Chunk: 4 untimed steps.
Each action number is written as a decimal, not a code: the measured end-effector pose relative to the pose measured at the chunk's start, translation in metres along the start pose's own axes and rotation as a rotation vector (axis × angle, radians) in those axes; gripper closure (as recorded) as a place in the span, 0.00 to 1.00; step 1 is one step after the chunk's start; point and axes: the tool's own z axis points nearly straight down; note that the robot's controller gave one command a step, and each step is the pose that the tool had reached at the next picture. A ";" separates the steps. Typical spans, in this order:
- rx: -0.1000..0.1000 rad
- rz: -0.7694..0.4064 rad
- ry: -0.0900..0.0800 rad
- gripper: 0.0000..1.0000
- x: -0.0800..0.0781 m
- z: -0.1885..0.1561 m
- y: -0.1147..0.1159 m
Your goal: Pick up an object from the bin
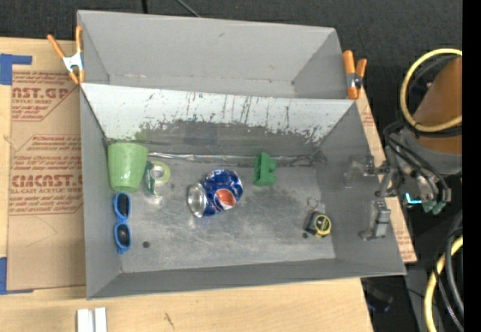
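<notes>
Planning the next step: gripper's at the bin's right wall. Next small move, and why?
Probably shift the gripper left, over the small yellow-and-black thing: it lies nearest, alone on the floor, while the gripper is by the right wall of the bin, above no object.

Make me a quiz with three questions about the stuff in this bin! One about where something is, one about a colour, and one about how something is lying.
1. Where are the blue sunglasses?
A. by the bin's left wall, next to the cup
B. in the middle of the floor
C. by the right wall

2. What colour is the cup?
A. red
B. green
C. yellow

3. How is the drink can?
A. standing upright
B. inside the cup
C. lying on its side

Answers:
1 A, the sunglasses lie close to the left wall, right beside the cup.
2 B, the cup is light green.
3 C, the can's silver top faces sideways, not up.
</notes>
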 end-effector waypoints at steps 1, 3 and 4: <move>-0.001 -0.214 -0.001 0.00 -0.024 0.159 -0.009; -0.002 0.594 -0.007 0.00 -0.019 0.126 -0.001; -0.015 0.693 -0.002 0.00 -0.010 0.155 0.000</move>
